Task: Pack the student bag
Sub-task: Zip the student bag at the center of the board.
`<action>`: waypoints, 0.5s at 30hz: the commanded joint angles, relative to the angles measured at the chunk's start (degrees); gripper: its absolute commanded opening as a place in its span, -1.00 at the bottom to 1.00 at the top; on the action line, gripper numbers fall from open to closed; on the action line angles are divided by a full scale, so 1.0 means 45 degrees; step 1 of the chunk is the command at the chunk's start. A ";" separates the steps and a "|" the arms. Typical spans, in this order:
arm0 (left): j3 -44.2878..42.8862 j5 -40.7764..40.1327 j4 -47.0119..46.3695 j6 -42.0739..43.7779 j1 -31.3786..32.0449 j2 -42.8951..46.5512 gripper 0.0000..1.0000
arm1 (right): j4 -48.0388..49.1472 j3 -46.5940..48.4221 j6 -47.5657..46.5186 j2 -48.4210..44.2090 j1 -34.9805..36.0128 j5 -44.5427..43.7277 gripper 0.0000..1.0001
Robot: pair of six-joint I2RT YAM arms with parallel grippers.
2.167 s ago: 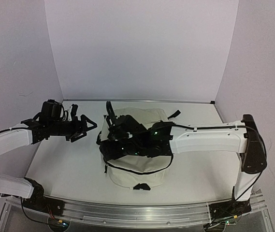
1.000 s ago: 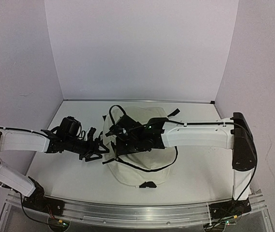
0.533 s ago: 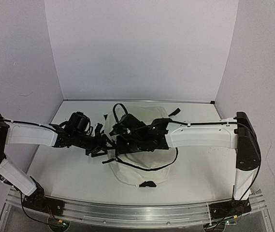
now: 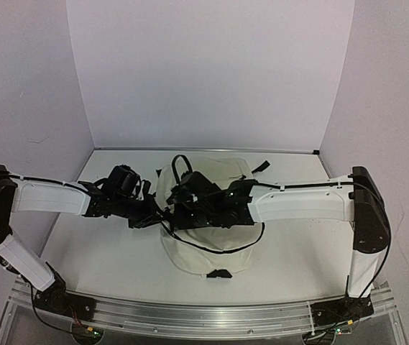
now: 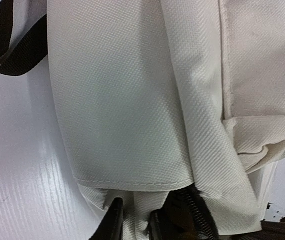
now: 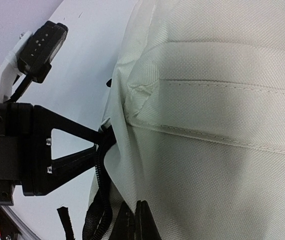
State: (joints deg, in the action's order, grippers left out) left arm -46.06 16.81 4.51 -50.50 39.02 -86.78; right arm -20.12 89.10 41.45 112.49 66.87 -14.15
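The student bag [image 4: 211,244], cream fabric with black zippers and straps, lies mid-table. My left gripper [image 4: 158,213] reaches in from the left to the bag's left edge. In the left wrist view its black fingertips [image 5: 113,220] stand close together, pinching a fold of cream fabric beside the zipper [image 5: 198,212]. My right gripper [image 4: 180,207] is over the same edge, shut on a fabric flap [image 6: 132,165] next to the zipper [image 6: 99,170]. The left gripper [image 6: 101,138] shows there too, touching the bag's rim.
A black strap loop [image 5: 12,45] lies on the white table [image 4: 96,251] by the bag. A strap end [image 4: 259,169] sticks out at the back right and a black buckle [image 4: 220,274] at the bag's near edge. Walls enclose three sides.
My left arm has swung right from the open table to the bag's left edge, and its jaws have closed on the fabric. The right gripper has kept its hold.
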 commanded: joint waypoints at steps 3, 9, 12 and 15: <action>0.0297 -0.0153 -0.0826 -0.0173 -0.0041 0.1300 -0.93 | 0.0333 -0.0316 0.0042 -0.0879 0.0003 -0.0628 -1.00; 0.1439 0.0564 -0.1653 0.0114 -0.0077 0.3414 -1.00 | 0.0331 -0.0593 0.0179 -0.0930 0.0003 -0.0988 -1.00; 0.1637 0.0859 -0.1535 0.0430 -0.0097 0.3837 -0.82 | 0.0331 -0.0556 0.0129 -0.0909 0.0003 -0.0918 -1.00; 0.1523 0.0980 -0.0977 0.0744 -0.0099 0.3848 -0.61 | 0.0341 -0.0365 -0.0029 -0.0832 0.0005 -0.0784 -1.00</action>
State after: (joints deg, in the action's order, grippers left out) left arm -38.42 18.77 1.32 -49.86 38.70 -72.00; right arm -18.99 86.59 41.61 111.23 67.26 -15.33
